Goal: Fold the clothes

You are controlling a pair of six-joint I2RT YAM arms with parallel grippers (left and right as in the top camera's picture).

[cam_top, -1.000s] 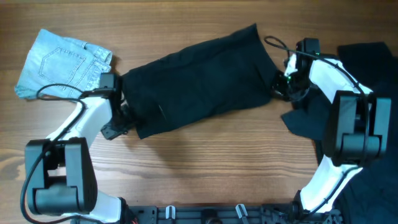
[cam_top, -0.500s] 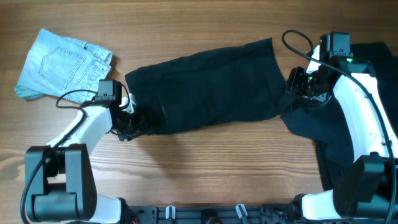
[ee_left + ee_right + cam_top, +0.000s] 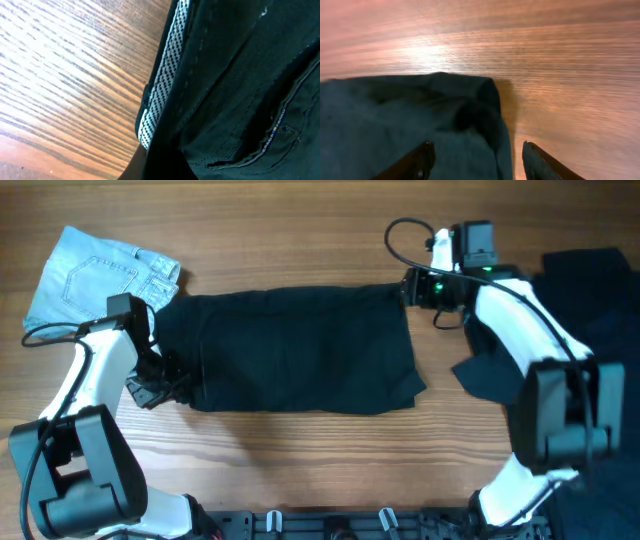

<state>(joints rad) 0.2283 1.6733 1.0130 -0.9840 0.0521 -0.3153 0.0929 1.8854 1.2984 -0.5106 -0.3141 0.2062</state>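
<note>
Black shorts lie flat across the middle of the table, one of the clothes. My left gripper is at their lower left corner, shut on the edge of the fabric. In the left wrist view the pale dotted waistband lining runs down toward the jaws beside a pocket seam. My right gripper stands open over the shorts' upper right corner. In the right wrist view its fingers straddle that dark corner, one over the cloth and one over bare wood.
A light-blue denim pair lies at the far left, close to my left arm. A heap of dark garments covers the right side, with a flap reaching toward the shorts. A black cable loops near my right wrist.
The black shorts have shifted left and now lie squarer. My left gripper moved left with their edge. My right gripper opened, let go and swung up-left to the upper right corner.
</note>
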